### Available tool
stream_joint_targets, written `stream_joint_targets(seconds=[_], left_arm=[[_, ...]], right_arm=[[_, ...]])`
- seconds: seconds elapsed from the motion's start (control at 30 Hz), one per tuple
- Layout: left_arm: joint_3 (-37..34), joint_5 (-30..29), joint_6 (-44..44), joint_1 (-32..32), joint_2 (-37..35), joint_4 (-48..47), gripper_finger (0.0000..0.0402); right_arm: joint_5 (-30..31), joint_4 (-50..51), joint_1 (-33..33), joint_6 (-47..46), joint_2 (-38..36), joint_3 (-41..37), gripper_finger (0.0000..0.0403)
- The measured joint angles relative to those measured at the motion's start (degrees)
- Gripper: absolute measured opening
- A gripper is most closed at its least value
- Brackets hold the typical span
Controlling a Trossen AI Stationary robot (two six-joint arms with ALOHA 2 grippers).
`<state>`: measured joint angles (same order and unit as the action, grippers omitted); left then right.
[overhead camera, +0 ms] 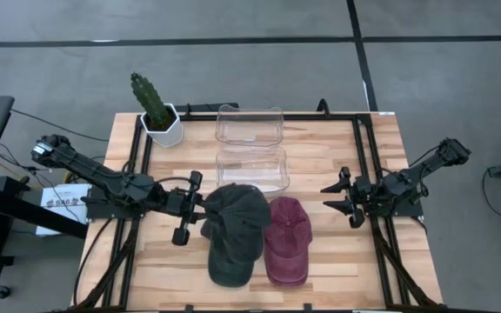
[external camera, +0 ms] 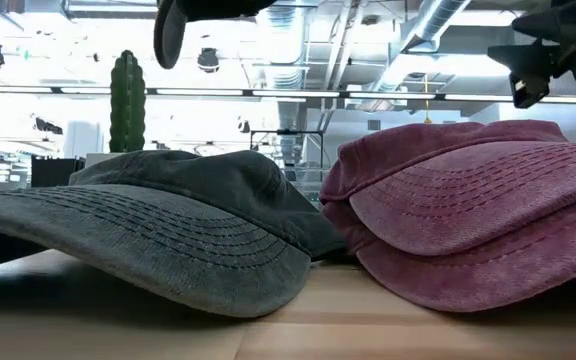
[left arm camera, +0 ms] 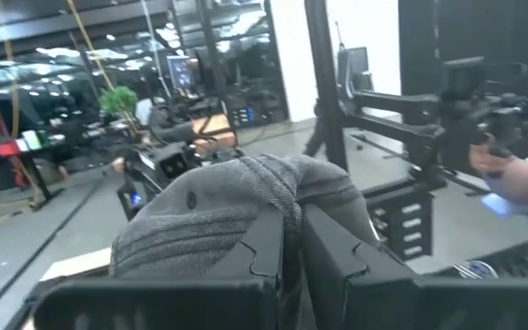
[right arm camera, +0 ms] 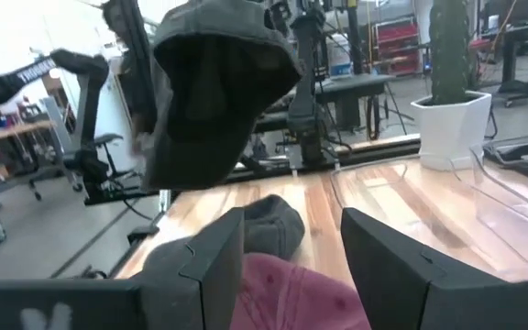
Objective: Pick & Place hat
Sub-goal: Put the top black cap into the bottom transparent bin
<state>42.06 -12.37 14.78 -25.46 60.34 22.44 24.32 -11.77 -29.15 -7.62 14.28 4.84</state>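
**Grey hat held up by the left gripper; right gripper waiting open**

The left gripper is seen at the left middle of the desk, closed on a fold of grey fabric at the crown of a grey hat. In the left wrist view the cloth is pinched between the two dark fingers, and an eyelet is visible on the crown. From the right wrist view, this hat is seen hanging from the gripper, raised clear of the desk with its brim drooping downward.

Beneath it, a second grey hat is seen lying on the wood, its brim pointed at the low camera. From straight above the two grey shapes overlap, and the edge between them cannot be made out there. Two stacked maroon hats are laid just beside the second grey hat, on its right, with the crowns touching in the low view.

The right gripper is held above the right side of the desk, near the maroon hats, with its fingers spread apart and nothing between them.

Two clear containers are placed one behind the other past the hats. A cactus in a white pot is set at the far left corner.
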Motion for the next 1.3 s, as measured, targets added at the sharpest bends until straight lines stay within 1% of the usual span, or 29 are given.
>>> stream_joint_targets(seconds=[0.1,0.27,0.43,0.77,1.3], left_arm=[[0.0,0.35,-0.06,1.62,0.0,1.41,0.0023],[0.0,3.86,-0.21,3.61,0.0,4.67,0.0023],[0.0,4.44,-0.28,4.38,0.02,5.19,0.0023],[0.0,4.39,-0.52,4.47,0.02,5.51,0.0023],[0.0,4.32,-0.65,4.47,0.52,5.71,0.0024]], right_arm=[[-0.11,-1.3,0.0,-0.05,0.0,0.0,0.0175],[-0.22,-4.35,0.0,-0.08,0.15,0.0,0.0175],[-0.42,-9.64,0.0,0.0,3.89,0.0,0.0175],[-0.53,-27.6,0.02,0.71,19.6,0.22,0.0175],[-0.55,-30.69,0.24,6.66,43.25,14.34,0.0175]])
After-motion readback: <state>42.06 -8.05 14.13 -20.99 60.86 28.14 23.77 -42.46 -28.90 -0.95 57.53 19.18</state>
